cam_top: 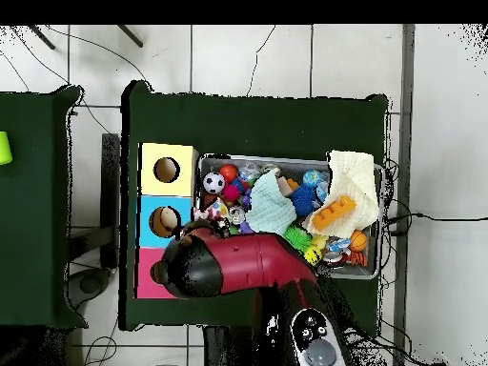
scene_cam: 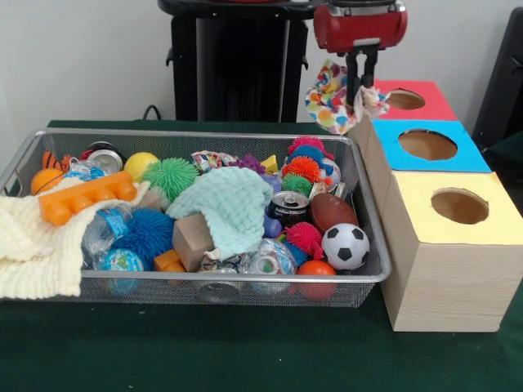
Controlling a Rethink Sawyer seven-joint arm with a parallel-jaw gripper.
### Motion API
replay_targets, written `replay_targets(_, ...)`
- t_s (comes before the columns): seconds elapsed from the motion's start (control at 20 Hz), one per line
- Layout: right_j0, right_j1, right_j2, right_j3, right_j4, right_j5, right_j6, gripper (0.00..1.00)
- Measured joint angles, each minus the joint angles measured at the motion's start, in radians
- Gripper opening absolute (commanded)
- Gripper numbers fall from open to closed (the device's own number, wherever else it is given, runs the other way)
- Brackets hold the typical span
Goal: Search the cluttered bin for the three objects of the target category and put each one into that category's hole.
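- While it hung above the bin's far right corner, the claw (scene_cam: 362, 96) pinched a dotted cloth (scene_cam: 333, 98), its two dark fingers (scene_cam: 353, 80) closed on the fabric.
- The cloth dangled clear of the clutter, level with the gap between bin and boxes, its bulk spilling to the claw's left in the front view.
- From overhead, the red arm (cam_top: 243, 265) covered most of the claw, and only a scrap of the cloth (cam_top: 217, 212) showed past it, beside the blue box.
- Just beside the claw stood the red box (scene_cam: 409, 100), its round hole open on top.
- Nearer the camera came the blue box (scene_cam: 429, 145) and then the yellow box (scene_cam: 453, 212), all three touching in a row along the bin's right side.
- The wire bin (scene_cam: 245, 282) held a mint cloth (scene_cam: 225, 206) near the middle and a cream cloth (scene_cam: 29, 245) draped over its left rim.
- Around these lay a soccer ball (scene_cam: 345, 246), a football (scene_cam: 332, 211), a can (scene_cam: 288, 207), spiky balls and an orange brick (scene_cam: 86, 196).
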Motion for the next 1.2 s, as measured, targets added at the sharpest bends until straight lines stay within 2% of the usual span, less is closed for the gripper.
replay_targets(0.45,0.142,0.083,-0.114,-0.114,0.076,0.003,0.000,0.00)
replay_targets(1.2,0.277,0.140,-0.245,-0.169,0.162,0.002,0.003,0.00)
